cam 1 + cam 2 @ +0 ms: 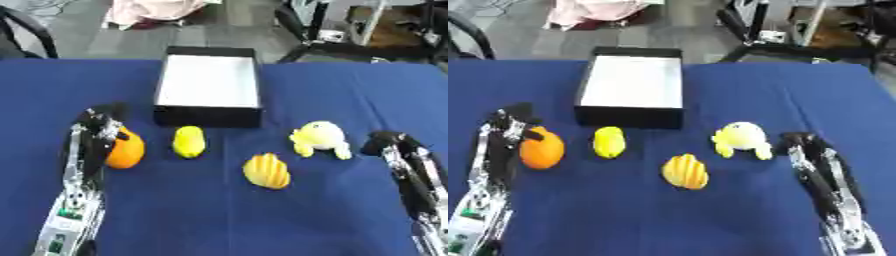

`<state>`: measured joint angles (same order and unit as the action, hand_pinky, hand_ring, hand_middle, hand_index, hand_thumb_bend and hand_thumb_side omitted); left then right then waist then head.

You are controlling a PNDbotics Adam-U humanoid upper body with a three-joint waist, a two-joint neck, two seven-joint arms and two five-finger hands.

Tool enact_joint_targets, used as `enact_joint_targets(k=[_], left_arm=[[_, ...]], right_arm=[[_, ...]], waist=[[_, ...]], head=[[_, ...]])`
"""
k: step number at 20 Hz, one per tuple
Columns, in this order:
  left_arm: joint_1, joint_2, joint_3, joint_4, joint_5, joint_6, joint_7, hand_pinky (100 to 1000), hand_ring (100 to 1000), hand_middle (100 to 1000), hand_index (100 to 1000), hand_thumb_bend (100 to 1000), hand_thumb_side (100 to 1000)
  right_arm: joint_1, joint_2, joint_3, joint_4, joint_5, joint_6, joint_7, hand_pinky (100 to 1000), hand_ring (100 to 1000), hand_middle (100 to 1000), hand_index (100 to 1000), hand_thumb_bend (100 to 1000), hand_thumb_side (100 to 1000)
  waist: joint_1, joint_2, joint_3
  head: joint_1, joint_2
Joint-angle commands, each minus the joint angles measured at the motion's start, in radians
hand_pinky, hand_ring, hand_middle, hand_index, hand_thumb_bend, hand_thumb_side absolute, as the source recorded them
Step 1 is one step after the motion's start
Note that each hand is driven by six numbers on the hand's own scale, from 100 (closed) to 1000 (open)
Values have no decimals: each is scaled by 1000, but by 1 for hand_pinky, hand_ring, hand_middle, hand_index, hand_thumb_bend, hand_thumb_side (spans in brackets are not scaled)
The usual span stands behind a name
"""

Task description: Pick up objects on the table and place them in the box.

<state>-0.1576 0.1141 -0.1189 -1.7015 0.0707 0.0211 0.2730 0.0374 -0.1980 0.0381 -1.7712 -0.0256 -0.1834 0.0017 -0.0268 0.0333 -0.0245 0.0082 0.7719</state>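
We have four things left on the blue table [350, 90], and the box [208, 116] sits at upper centre, its white floor bare. At centre left our left hand [98, 125] hovers higher than the orange [542, 149]; the fruit lies just to the hand's right, below it and not touching, though we cannot tell whether the fingers are spread or curled. At centre right our right hand [801, 140] hangs just right of the pale yellow toy [743, 138], apart from it by a narrow strip of cloth; its fingers too are too dark to read. Between the two hands lie the small yellow piece [189, 141], upright in the frame and just below the box's near wall, and the ribbed yellow piece [266, 171], lower and nearer the middle. We judge the orange is not in hand; the left arm is plainly the nearer one, and the box stands up and to the right of it, so the carry would run diagonally toward upper centre, passing above the small yellow piece.
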Motion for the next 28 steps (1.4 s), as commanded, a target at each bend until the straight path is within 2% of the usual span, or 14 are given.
enact_joint_targets(k=[1, 7, 9, 11, 14, 16, 19, 20, 21, 22, 24, 28], left_arm=[[-8, 13, 1, -12, -1, 1, 3, 443, 602, 252, 630, 768, 576], [-17, 20, 5, -15, -7, 3, 5, 443, 606, 255, 631, 775, 580], [-27, 43, 10, -20, -12, 10, 6, 443, 622, 264, 633, 804, 585], [-39, 101, 8, -29, -24, 28, -5, 456, 657, 290, 641, 856, 593], [-59, 261, 7, -63, -84, 85, -63, 502, 709, 344, 670, 888, 577], [-67, 378, 6, -89, -157, 131, -148, 554, 745, 398, 699, 925, 558], [-70, 427, 20, -119, -212, 171, -227, 554, 745, 398, 699, 925, 558], [-69, 431, 21, -123, -219, 178, -238, 709, 811, 552, 797, 819, 417], [-74, 446, 9, -113, -230, 189, -251, 739, 822, 592, 818, 764, 384], [-84, 467, -10, -93, -244, 200, -266, 759, 826, 619, 832, 722, 364], [-111, 518, -60, -44, -276, 203, -298, 799, 817, 675, 868, 605, 327], [-171, 627, -169, 63, -343, 172, -366, 825, 747, 705, 890, 468, 303]], right_arm=[[-3, -8, 0, -10, 4, -3, 2, 686, 579, 530, 656, 100, 604], [-2, -9, -4, -7, 8, -4, 1, 687, 579, 530, 656, 100, 606], [1, -10, -4, -6, 9, -3, 2, 687, 580, 530, 656, 100, 611], [2, -13, -4, -3, 12, -3, 4, 687, 580, 530, 656, 100, 608], [5, -18, -12, -1, 24, -3, 0, 688, 580, 531, 656, 100, 631], [6, -22, -18, 0, 29, -3, -7, 688, 580, 531, 656, 100, 605], [7, -23, -21, 1, 33, -4, -11, 688, 580, 531, 656, 100, 605], [8, -24, -21, 2, 34, -4, -12, 688, 580, 531, 656, 100, 603], [8, -33, -21, 3, 37, -4, -11, 688, 581, 531, 656, 100, 602], [7, -43, -20, 4, 40, -4, -9, 688, 581, 531, 656, 100, 601], [5, -53, -17, 5, 43, -4, -6, 689, 581, 531, 656, 100, 601], [5, -57, -14, 7, 44, -5, -3, 689, 581, 531, 656, 100, 600]], waist=[[1, -19, 1], [4, -21, -1], [8, -22, 1], [13, -22, -1], [24, -26, -5], [32, -28, -7], [35, -29, -7], [36, -30, -9], [49, -34, -16], [62, -36, -23], [73, -40, -30], [76, -44, -38]], head=[[0, -2], [-4, -2], [-1, -2], [1, -2], [0, -2], [-5, -2], [-8, -2], [-7, -2], [-3, -2], [1, -2], [8, -2], [16, -2]])
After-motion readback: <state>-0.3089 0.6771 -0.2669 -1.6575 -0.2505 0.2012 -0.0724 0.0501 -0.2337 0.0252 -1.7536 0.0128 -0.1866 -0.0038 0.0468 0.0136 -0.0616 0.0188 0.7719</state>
